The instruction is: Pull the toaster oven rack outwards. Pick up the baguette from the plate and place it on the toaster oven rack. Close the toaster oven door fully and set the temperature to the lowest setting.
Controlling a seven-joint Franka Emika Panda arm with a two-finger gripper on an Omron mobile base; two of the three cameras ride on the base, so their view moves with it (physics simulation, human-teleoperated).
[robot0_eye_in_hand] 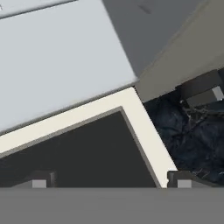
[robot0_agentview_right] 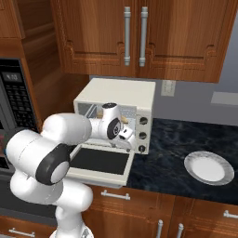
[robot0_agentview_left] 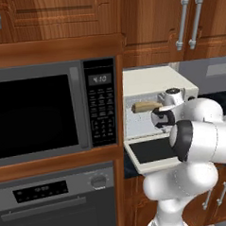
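fingers (robot0_eye_in_hand: 109,180) spread apart, nothing held | toaster oven door (robot0_eye_in_hand: 87,153) open, just below | baguette (robot0_agentview_left: 146,106) inside oven

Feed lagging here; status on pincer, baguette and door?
Pincer open, empty, over lowered toaster oven door. Baguette inside toaster oven; plate bare. Nothing blocking.

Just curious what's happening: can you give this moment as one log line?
baguette: in oven | door: open, flat | plate: bare | end effector: open, over door
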